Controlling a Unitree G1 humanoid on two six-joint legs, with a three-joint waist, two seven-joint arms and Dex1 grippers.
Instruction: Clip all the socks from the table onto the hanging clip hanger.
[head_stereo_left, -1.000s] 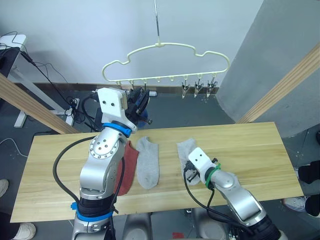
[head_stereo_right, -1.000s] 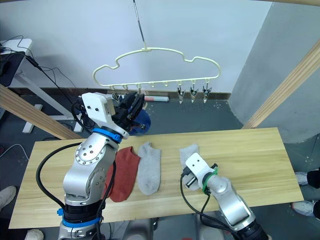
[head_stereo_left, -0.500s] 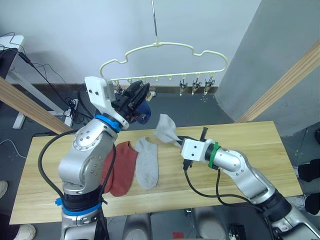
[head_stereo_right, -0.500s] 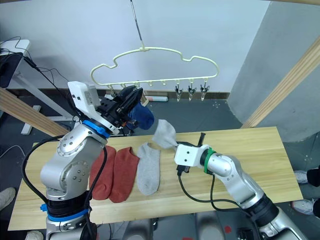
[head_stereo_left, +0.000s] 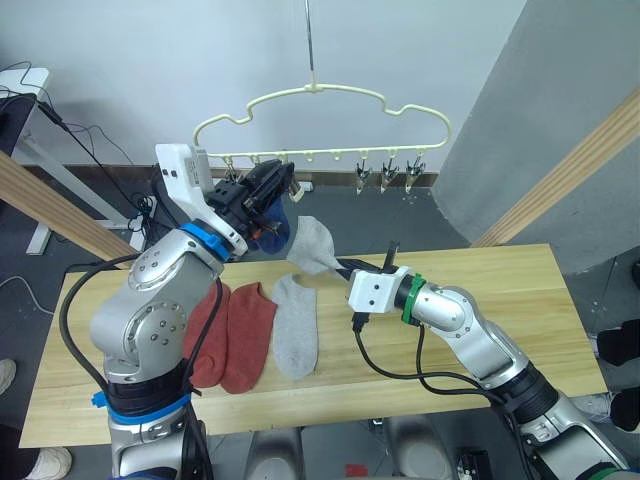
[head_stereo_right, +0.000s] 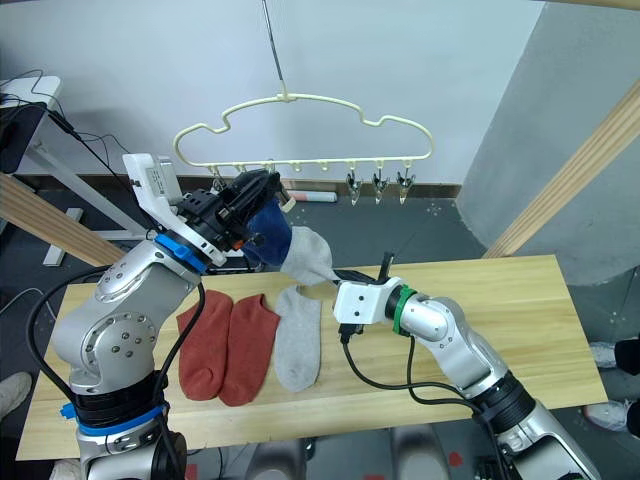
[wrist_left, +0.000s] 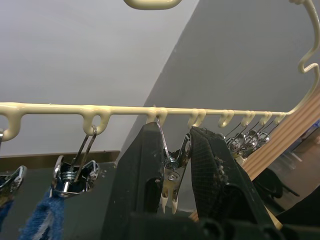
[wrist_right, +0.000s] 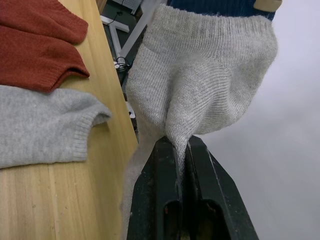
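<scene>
Right gripper (wrist_right: 176, 150) pinched tight on a light grey sock (head_stereo_right: 308, 255), lifted off the table (head_stereo_right: 520, 310) toward the clip hanger (head_stereo_right: 300, 100). Left gripper (wrist_left: 172, 165) up at the hanger's row, fingers closed around one metal clip (wrist_left: 170, 182), squeezing it. Blue sock (head_stereo_right: 262, 232) hanging just behind the raised grey one. On the table: two rust-red socks (head_stereo_right: 228, 345) side by side, another grey sock (head_stereo_right: 297, 338) just beside them.

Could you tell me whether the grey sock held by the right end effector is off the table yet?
Off. The grey sock hangs in the air, pinched by the right end effector above the table.
</scene>
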